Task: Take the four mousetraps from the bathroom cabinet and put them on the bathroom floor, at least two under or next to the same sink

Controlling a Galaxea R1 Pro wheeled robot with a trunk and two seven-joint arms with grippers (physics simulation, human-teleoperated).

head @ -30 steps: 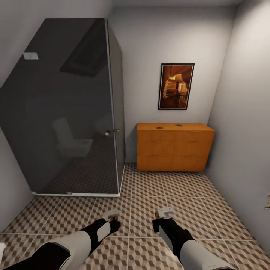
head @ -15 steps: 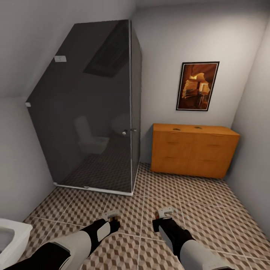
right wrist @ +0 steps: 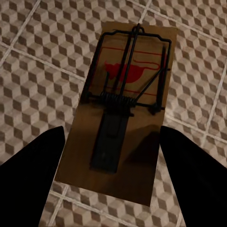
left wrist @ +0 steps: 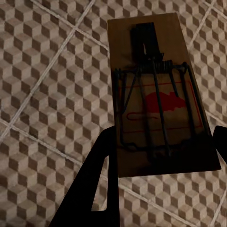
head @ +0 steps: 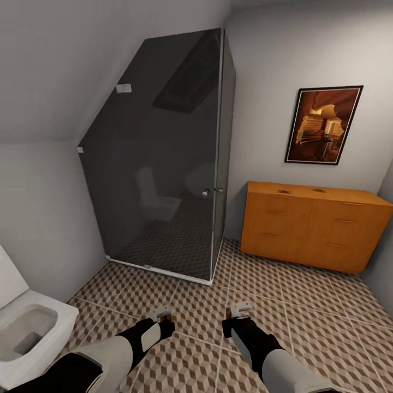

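One tan mousetrap (left wrist: 161, 99) with black wire spring and red mouse mark sits between the left fingers (left wrist: 99, 175), another (right wrist: 123, 118) between the right fingers (right wrist: 33, 170), both above the cube-patterned floor (head: 305, 305). The orange-brown cabinet (head: 314, 232) stands closed against the far wall, two small flat things on its top.

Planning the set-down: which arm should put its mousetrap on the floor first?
Right gripper, marginally: both grip mousetraps, level above the floor; more open tiles on its side, left gripper nearer the toilet.

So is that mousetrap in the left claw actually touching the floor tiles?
Cannot tell. In the left wrist view the mousetrap sits between the left gripper's fingers with the bathroom floor behind it, but no gap or contact shows plainly.
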